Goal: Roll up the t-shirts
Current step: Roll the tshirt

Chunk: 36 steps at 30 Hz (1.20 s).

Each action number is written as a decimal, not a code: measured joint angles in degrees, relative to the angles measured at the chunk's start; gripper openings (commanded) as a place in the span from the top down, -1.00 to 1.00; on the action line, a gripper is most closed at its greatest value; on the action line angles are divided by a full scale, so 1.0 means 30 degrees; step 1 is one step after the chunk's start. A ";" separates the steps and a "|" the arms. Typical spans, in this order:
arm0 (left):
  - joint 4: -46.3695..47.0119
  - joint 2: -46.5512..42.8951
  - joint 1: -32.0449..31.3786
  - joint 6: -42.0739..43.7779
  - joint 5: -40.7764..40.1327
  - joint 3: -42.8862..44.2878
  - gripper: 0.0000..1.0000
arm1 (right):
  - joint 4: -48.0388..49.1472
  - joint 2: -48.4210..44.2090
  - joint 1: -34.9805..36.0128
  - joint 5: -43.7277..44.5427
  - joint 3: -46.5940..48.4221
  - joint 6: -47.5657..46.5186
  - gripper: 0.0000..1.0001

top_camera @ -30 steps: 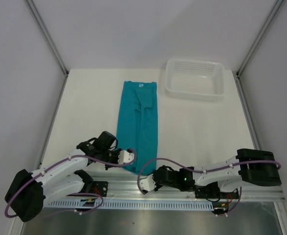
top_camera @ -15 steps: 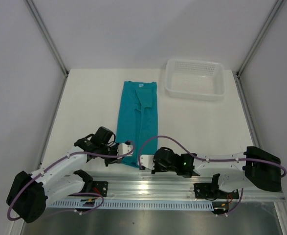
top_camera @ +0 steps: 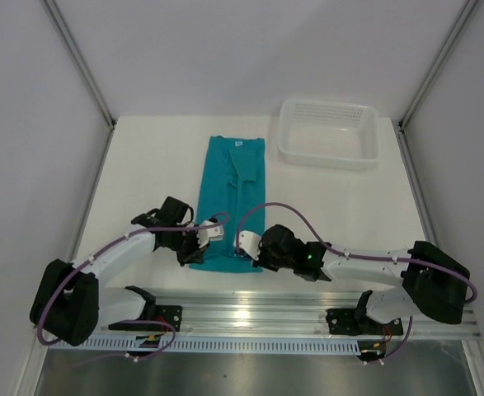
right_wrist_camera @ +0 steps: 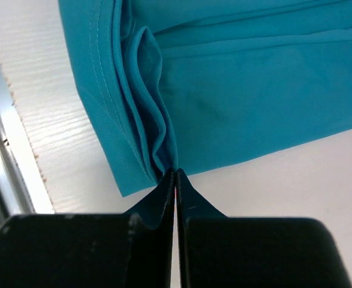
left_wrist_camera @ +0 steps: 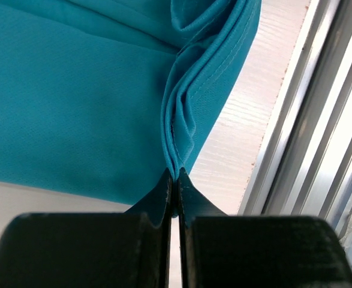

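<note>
- t-shirt (top_camera: 233, 186) lay on the white table (top_camera: 143, 173), folded into a long narrow strip, neck label at the far end, hem end nearest the arm bases
- left gripper (top_camera: 197, 250) was at the near left corner of the strip, clenched on the hem; in its wrist view the black fingertips (left_wrist_camera: 158, 198) met with several layers of fabric pinched between them
- right gripper (top_camera: 246, 256) was at the near right corner, likewise clamped tight on a pleat of hem, fabric bunched right at its fingertips (right_wrist_camera: 164, 198)
- near end of the strip was puckered into folds at both grips, the rest lay flat
- metal rail (top_camera: 307, 318) ran near the hem edge
- white basket (top_camera: 328, 159) stood at the far right of the table, apart from the shirt
</note>
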 measured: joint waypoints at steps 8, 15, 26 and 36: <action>0.0219 0.1836 0.1115 -0.0401 0.0095 0.0459 0.99 | 0.0248 0.1268 -0.1144 -0.0612 0.0743 0.0342 0.62; 0.0095 0.3504 0.1282 -0.1137 -0.0117 0.1574 0.99 | 0.0219 0.1035 -0.1938 -0.0138 0.0743 0.1290 0.29; -0.0182 0.4823 0.1472 -0.1603 -0.0401 0.2215 0.83 | 0.1902 -0.1202 -0.0765 -0.0597 0.0546 0.4328 1.00; -0.0372 0.4889 0.2040 -0.1887 -0.0364 0.2397 0.48 | 0.6492 0.3483 -0.0102 -0.2448 -0.0393 0.7366 1.00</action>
